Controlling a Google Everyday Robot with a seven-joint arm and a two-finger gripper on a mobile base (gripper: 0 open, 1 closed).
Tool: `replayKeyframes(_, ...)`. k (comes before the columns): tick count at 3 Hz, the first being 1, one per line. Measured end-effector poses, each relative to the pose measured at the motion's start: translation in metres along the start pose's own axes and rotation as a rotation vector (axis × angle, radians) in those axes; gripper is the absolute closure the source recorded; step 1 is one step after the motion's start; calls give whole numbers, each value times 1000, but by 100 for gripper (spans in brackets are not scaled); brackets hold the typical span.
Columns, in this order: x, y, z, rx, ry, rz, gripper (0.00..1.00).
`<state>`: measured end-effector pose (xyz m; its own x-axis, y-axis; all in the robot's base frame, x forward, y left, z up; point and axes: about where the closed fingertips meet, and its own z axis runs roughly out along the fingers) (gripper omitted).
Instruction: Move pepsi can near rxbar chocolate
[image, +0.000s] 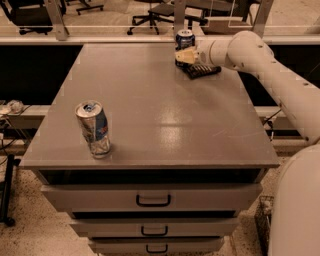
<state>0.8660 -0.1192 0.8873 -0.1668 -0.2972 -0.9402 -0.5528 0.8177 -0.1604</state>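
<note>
The pepsi can (185, 38) is dark blue with a silver top and stands upright at the far right of the table top. My gripper (183, 56) is at the can's lower half, with its pale fingers (186, 56) opening around it and hiding it there. The rxbar chocolate (202, 70) is a flat dark bar lying on the table just right of and in front of the can, partly under my wrist. My white arm (260, 65) reaches in from the right.
A larger dented silver can with blue and red (94, 128) stands near the front left of the grey table (160, 115). Drawers with handles (153, 200) are below. Office chairs (150, 12) and a rail stand behind the table.
</note>
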Motion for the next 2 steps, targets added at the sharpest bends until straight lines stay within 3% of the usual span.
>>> replayKeyframes(1, -4, 4, -13, -18, -39, -5, 0)
replayKeyframes(2, -13, 8, -40, -41, -76, -44, 0)
